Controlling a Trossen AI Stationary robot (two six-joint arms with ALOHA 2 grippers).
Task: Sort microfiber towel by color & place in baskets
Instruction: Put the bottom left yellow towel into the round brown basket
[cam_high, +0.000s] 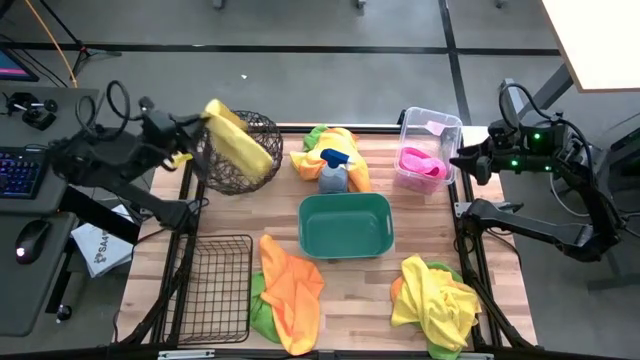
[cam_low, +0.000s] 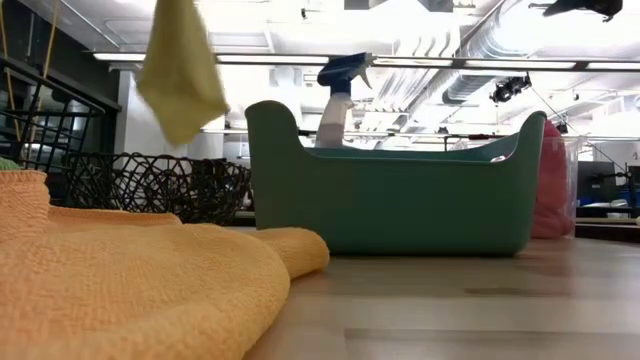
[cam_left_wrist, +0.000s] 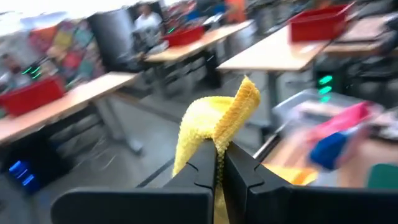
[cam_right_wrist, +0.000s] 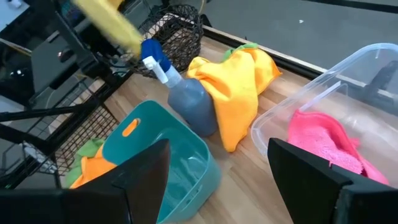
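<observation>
My left gripper (cam_high: 203, 118) is shut on a yellow microfiber towel (cam_high: 243, 142) at the table's far left, over the round dark wire basket (cam_high: 232, 160). My right gripper (cam_right_wrist: 217, 163) is open and waits off the table's right edge, beside the clear plastic bin (cam_high: 443, 128), which holds a pink towel (cam_high: 420, 163). The teal-green tub (cam_high: 345, 225) stands mid-table. A rectangular black wire basket (cam_high: 215, 290) sits near left. Loose towels lie in three heaps: yellow and orange (cam_high: 340, 145) behind the tub, orange over green (cam_high: 290, 290), and yellow over green (cam_high: 435, 300). My left gripper pinches a bunched fold of the yellow towel (cam_left_wrist: 214, 134) between its two fingers (cam_left_wrist: 200, 167), coming about level from the table's left. The towel is lifted clear. Its free end (cam_low: 180, 95) hangs slack above the round basket's rim (cam_low: 150, 160).
A blue-grey spray bottle (cam_high: 333, 172) stands between the far towel heap and the tub. An orange towel (cam_low: 130, 280) fills the low view's foreground. A keyboard and mouse lie off the table's left side. Bare wood (cam_high: 410, 250) shows right of the tub.
</observation>
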